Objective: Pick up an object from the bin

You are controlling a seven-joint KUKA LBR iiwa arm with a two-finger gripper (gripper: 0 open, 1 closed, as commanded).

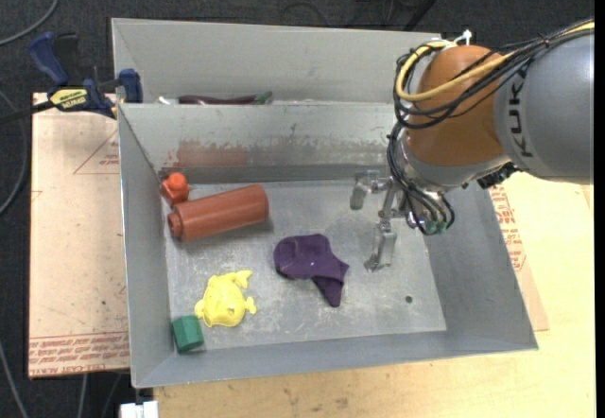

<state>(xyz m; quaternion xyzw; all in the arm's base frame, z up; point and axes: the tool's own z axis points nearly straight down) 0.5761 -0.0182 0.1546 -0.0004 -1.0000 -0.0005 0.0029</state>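
Jaws are spread, nothing between them, hanging over bare floor in the right half of the grey metal bin, roughly midway between the back wall and the front wall. My orange wrist cover and cable loops sit above and to the right of them, over the bin's right slope. Closest thing is the crumpled purple soft cloth-like piece, just left of the jaws on the floor and not touching them; its tail points toward the front wall. Nothing picked, so every item is lying in the bin. Further left, near the back-left corner, the reddish-brown plastic cylinder lies on its side, with the small orange round cap just beside its left end, up against the left wall. Front-left: the yellow rubbery toy figure lies flat, and the small green block is just beside it at the front-left corner. Both are well apart from the jaws.
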